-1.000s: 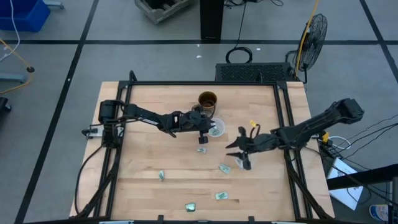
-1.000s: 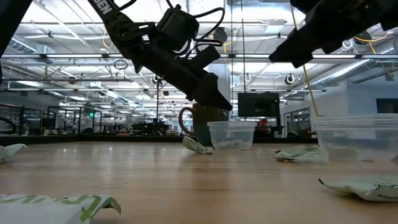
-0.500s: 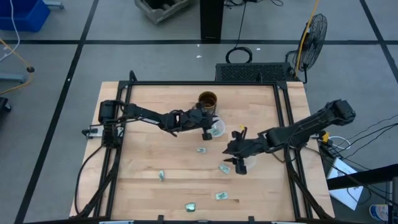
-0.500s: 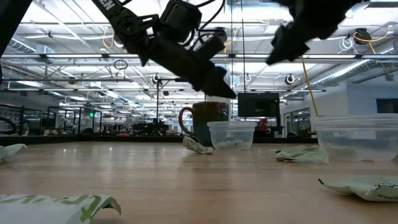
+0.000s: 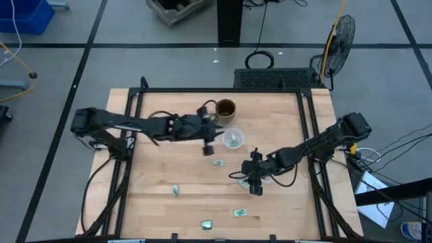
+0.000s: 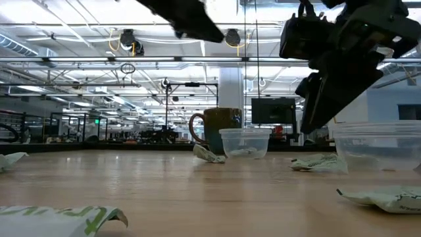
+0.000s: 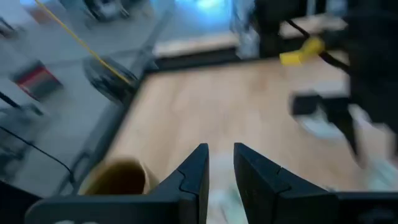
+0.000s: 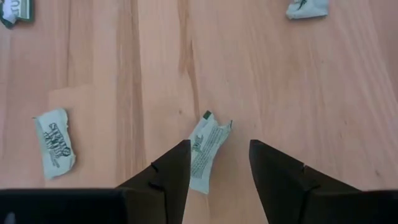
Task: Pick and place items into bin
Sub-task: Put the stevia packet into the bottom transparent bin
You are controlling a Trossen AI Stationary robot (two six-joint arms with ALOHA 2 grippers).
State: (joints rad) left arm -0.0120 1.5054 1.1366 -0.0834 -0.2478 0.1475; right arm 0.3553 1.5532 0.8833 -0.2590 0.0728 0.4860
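Small pale green-and-white packets lie flat on the wooden table (image 5: 169,169); one (image 5: 218,163) lies mid-table, others (image 5: 175,191) (image 5: 239,212) nearer the near edge. My right gripper (image 5: 255,186) hangs open just above one packet (image 8: 207,149), with a finger on either side of it and not touching; the low view shows its tips (image 6: 310,125) off the table. My left gripper (image 5: 208,144) is raised left of the small clear cup (image 5: 233,140); its fingers (image 7: 221,163) stand a narrow gap apart with nothing between them. The cup holds a few packets.
A brown mug (image 5: 225,109) stands behind the clear cup near the far edge. A second clear cup (image 6: 378,145) sits on the right side, partly under my right arm. A black frame rail (image 5: 128,169) runs along the table's sides. More packets (image 8: 55,142) (image 8: 308,7) lie around the right gripper.
My left gripper has risen from beside the clear cup and drawn back toward the table's left. My right gripper has moved slightly toward the near edge, then come down over a packet. The packets and cups have stayed where they were.
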